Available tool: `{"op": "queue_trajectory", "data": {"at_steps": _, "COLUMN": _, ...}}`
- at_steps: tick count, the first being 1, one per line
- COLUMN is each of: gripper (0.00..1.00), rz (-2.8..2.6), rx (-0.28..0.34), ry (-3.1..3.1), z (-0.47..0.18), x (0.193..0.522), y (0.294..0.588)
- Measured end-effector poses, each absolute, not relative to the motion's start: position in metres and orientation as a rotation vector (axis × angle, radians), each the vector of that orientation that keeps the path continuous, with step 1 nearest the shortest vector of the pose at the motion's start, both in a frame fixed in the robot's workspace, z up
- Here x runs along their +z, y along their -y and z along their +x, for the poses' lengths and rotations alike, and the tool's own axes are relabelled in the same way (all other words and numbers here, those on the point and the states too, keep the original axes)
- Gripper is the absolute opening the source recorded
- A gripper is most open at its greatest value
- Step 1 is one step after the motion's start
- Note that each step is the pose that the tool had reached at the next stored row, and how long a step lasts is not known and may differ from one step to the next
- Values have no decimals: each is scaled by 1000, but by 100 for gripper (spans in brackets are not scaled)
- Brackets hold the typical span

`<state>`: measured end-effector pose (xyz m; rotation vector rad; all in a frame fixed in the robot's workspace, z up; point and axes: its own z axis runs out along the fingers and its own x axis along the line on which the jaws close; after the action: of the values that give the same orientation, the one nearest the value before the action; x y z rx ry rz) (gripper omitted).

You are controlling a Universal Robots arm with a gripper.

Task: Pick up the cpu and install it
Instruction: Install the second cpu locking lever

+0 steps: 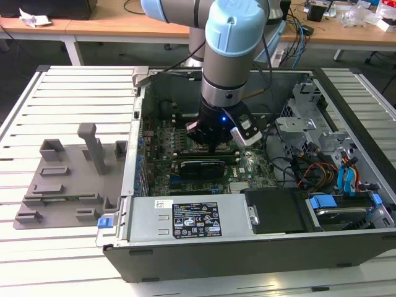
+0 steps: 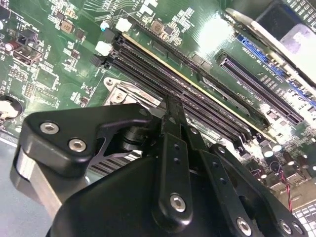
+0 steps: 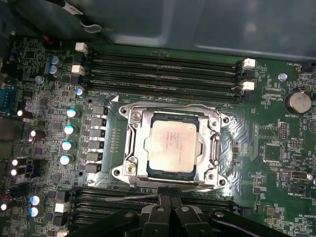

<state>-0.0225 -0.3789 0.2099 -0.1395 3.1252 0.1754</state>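
The cpu (image 3: 170, 145), a flat square chip with a shiny silver top, lies inside the metal frame of the motherboard socket (image 3: 132, 148) in the first wrist view. My gripper (image 3: 166, 201) hangs just beside the socket's edge, over the memory slots, fingers together and holding nothing. In the second wrist view the gripper (image 2: 171, 104) points down at the green board beside a corner of the socket (image 2: 118, 94). The exterior view has the arm reaching down into the open computer case, with the gripper (image 1: 213, 146) low over the motherboard (image 1: 247, 170).
Rows of memory slots (image 3: 163, 69) flank the socket on two sides. A black expansion card (image 1: 201, 167) lies near the gripper. Drive cages and cables (image 1: 322, 161) fill the case's exterior-view right. A grey fixture tray (image 1: 68, 185) stands on the slatted table (image 1: 74, 99) on the left.
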Motion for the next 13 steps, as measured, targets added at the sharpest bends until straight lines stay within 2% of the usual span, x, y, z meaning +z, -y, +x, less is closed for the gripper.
{"op": "queue_trajectory", "data": {"at_steps": 13, "gripper": 11, "rz": -140, "rx": 189, "ry": -3124, "z": -73, "x": 206, "y": 378}}
